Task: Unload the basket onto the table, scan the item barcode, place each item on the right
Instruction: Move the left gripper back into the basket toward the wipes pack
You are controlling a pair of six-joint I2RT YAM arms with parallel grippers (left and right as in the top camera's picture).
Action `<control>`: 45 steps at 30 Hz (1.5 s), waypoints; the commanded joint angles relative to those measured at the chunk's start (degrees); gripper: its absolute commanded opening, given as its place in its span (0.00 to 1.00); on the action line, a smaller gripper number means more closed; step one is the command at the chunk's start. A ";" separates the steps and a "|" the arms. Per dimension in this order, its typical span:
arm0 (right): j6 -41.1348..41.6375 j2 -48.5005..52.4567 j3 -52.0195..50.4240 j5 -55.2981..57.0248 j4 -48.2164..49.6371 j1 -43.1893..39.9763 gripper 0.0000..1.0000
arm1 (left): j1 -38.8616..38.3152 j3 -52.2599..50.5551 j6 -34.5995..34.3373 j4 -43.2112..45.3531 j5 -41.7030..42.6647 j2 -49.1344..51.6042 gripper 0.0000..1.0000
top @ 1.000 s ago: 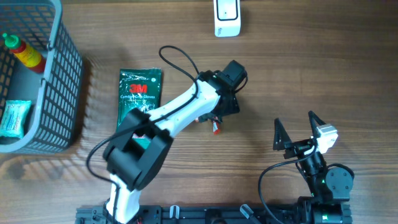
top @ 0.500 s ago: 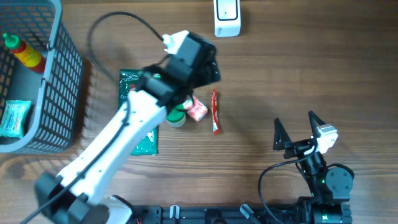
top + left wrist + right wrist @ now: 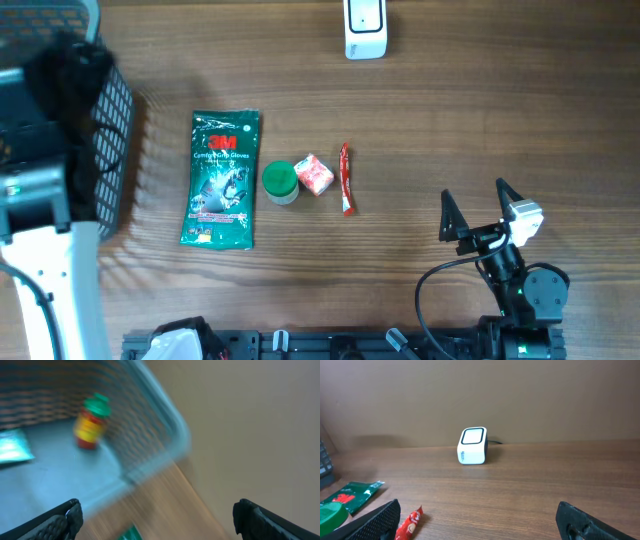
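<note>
Now the left gripper (image 3: 157,515) has swung from mid-table to the basket (image 3: 170,420), jaws wide and empty. Left behind in a row lie the gloves packet (image 3: 222,180), green-lidded jar (image 3: 280,182), small red-and-white packet (image 3: 316,175) and red sachet (image 3: 346,180), well apart from the scanner (image 3: 364,28). The right gripper (image 3: 474,198) stays parked, open.

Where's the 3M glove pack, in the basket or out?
Out. The glove pack lies flat on the table, clear of the basket, label up in the overhead view.
</note>
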 commanded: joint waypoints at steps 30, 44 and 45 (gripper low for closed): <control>0.61 -0.24 -0.04 0.90 0.17 0.46 1.00 | 29.33 -0.17 -47.15 2.38 -2.69 39.45 1.00; 0.63 -0.24 -0.04 0.90 0.17 0.46 1.00 | 29.44 -0.35 -49.55 0.92 -3.80 44.17 0.95; 0.63 -0.24 -0.04 0.90 0.17 0.46 1.00 | 29.44 -0.35 -49.55 0.74 -3.78 44.57 0.88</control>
